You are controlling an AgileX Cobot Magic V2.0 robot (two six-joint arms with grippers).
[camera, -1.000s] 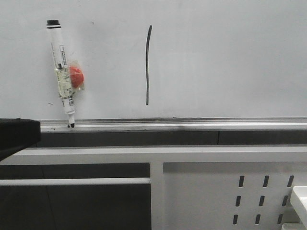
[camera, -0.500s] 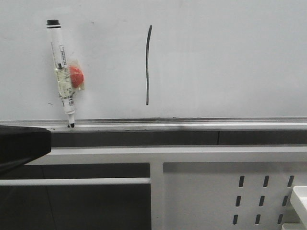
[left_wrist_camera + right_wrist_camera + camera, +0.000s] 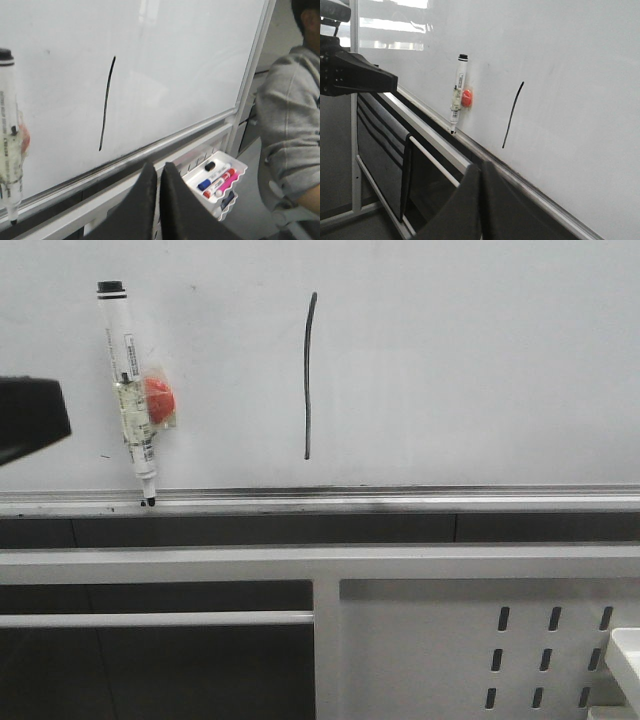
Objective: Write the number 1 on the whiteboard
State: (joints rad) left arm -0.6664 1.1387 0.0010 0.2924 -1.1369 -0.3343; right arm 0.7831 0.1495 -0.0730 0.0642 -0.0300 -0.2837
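The number 1 [image 3: 308, 375] is a thin dark near-vertical stroke on the whiteboard [image 3: 460, 360], above the silver rail [image 3: 400, 498]. It also shows in the left wrist view [image 3: 106, 102] and the right wrist view [image 3: 512, 115]. A clear-barrelled marker [image 3: 130, 390] with a red blob [image 3: 158, 400] stands against the board, tip on the rail. My left gripper [image 3: 157, 169] is shut and empty, held off the board above the rail. Its dark body [image 3: 28, 420] shows at the front view's left edge, left of the marker. My right gripper [image 3: 481, 169] is shut and empty, below the rail.
A white perforated frame panel [image 3: 480, 640] and white bars [image 3: 200, 562] lie below the board. A white tray [image 3: 239, 167] holds several markers at the frame's right end. A person in grey [image 3: 290, 125] sits to the right of the board.
The left arm's dark body has risen from the lower left, in front of the frame, to beside the marker at board height. The stroke and marker have not moved.
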